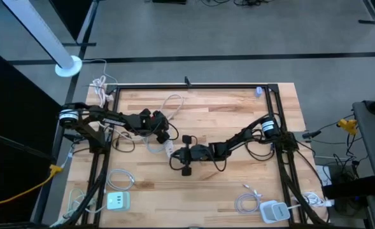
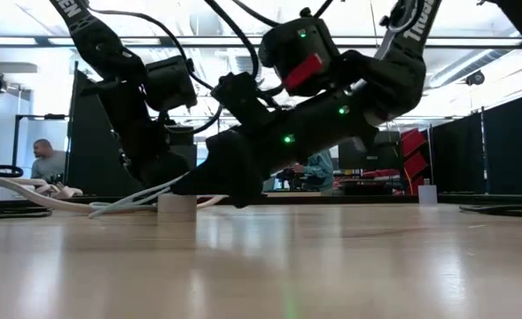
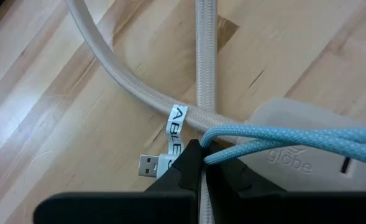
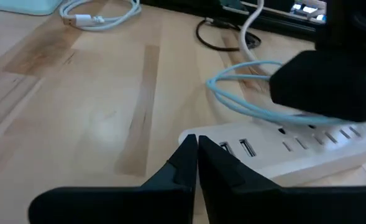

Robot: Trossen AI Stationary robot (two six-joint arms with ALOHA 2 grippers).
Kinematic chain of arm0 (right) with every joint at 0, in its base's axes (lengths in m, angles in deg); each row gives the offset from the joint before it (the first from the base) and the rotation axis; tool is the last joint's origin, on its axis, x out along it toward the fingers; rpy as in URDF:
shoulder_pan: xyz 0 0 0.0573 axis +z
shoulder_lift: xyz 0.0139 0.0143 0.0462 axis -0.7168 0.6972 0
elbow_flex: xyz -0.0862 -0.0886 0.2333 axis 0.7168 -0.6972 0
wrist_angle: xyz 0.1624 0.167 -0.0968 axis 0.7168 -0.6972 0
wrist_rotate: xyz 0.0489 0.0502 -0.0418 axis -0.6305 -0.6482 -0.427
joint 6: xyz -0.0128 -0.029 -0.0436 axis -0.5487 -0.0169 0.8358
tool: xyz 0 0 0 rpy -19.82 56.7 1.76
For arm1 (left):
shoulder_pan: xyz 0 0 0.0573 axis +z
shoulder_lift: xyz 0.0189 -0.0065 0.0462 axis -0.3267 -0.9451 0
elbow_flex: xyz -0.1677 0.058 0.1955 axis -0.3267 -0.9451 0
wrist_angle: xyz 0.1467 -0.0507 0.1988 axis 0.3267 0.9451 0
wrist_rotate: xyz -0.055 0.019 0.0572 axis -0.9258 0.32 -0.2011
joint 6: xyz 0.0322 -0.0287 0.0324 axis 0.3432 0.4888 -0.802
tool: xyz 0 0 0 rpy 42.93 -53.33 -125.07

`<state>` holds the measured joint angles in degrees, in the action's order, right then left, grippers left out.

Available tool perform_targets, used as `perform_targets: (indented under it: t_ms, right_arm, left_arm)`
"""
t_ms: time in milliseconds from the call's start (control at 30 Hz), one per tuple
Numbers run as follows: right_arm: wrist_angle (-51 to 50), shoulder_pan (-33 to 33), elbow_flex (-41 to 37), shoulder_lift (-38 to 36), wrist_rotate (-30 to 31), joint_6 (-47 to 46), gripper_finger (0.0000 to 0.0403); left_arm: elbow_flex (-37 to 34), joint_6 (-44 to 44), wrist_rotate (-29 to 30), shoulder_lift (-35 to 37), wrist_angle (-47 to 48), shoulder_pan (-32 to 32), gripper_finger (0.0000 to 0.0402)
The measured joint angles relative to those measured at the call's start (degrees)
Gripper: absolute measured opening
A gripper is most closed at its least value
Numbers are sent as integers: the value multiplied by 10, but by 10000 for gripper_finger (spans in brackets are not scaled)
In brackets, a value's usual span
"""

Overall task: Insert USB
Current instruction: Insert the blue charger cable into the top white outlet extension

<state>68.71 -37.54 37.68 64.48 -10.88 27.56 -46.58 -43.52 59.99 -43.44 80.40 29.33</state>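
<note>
A white power strip [image 4: 294,155] lies flat on the wooden table, with USB ports [image 4: 235,148] at its end. It also shows in the left wrist view [image 3: 301,140] and as a small block in the low view [image 2: 176,206]. My left gripper [image 3: 197,148] is shut on a light blue USB cable [image 3: 282,134]. The cable's metal plug [image 3: 148,166] sticks out beside the fingers, just above the table. My right gripper [image 4: 197,140] is shut, its tips at the strip's port end. In the high view both grippers, left [image 1: 163,135] and right [image 1: 176,154], meet mid-table. My left gripper pinches the blue cable just behind its plug [image 3: 165,163], between the two fingertips. The fingers slant down from the table's left. The cable leaves the fingers [image 3: 215,144] as a doubled loop running over the strip, and the plug pokes out sideways, clear of the wood. My right gripper sets its shut fingertips [image 4: 189,149] on the strip's end [image 4: 209,144], right beside the USB ports. It comes in at a low slant from the table's right. The strip stays flat on the table.
A thick cream braided cord [image 3: 139,87] crosses itself beside the strip. White chargers with coiled cables lie near the front left [image 1: 118,201] and front right [image 1: 273,210]. A person [image 2: 48,159] sits in the room behind the table.
</note>
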Motion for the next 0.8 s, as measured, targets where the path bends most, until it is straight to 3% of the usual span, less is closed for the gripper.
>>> perform_targets:
  t_ms: [400,667,800]
  right_arm:
    - [-95,11,-10,-24,-14,70,0]
    - [-151,11,-18,-96,-23,137,0]
    - [-119,-26,-18,-107,-77,132,0]
  left_arm:
    - [-2,2,-11,-2,-44,-16,1]
    - [-11,-11,-13,-2,-80,-38,0]
    - [-20,-12,-9,-1,-100,-45,0]
